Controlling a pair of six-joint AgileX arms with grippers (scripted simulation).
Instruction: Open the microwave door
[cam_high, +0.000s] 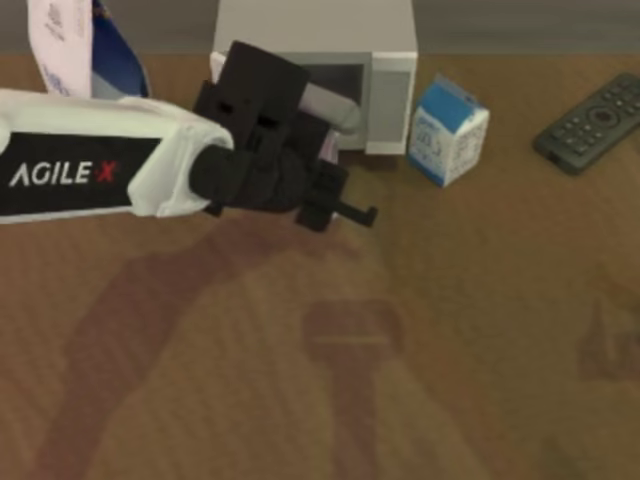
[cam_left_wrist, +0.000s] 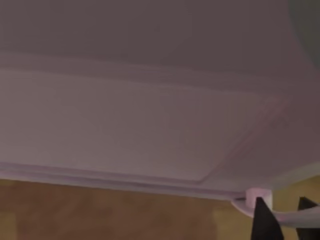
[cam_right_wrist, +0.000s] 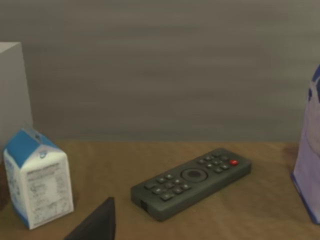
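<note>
left pincer (cam_left_wrist: 282, 217), fingers apart, straddles the microwave door (cam_left_wrist: 150, 125) handle; top view hides this.

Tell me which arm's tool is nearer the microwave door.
Left. The left tool is right at the microwave door, in front of it. The right tool is out of the top view, off past the milk carton.

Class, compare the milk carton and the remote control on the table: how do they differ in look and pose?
The milk carton is blue and white and stands upright beside the microwave; the remote control is dark grey and lies flat, farther right. The milk carton is boxy with a peaked top; the remote control is slim and covered in buttons. Both rest on the table.
</note>
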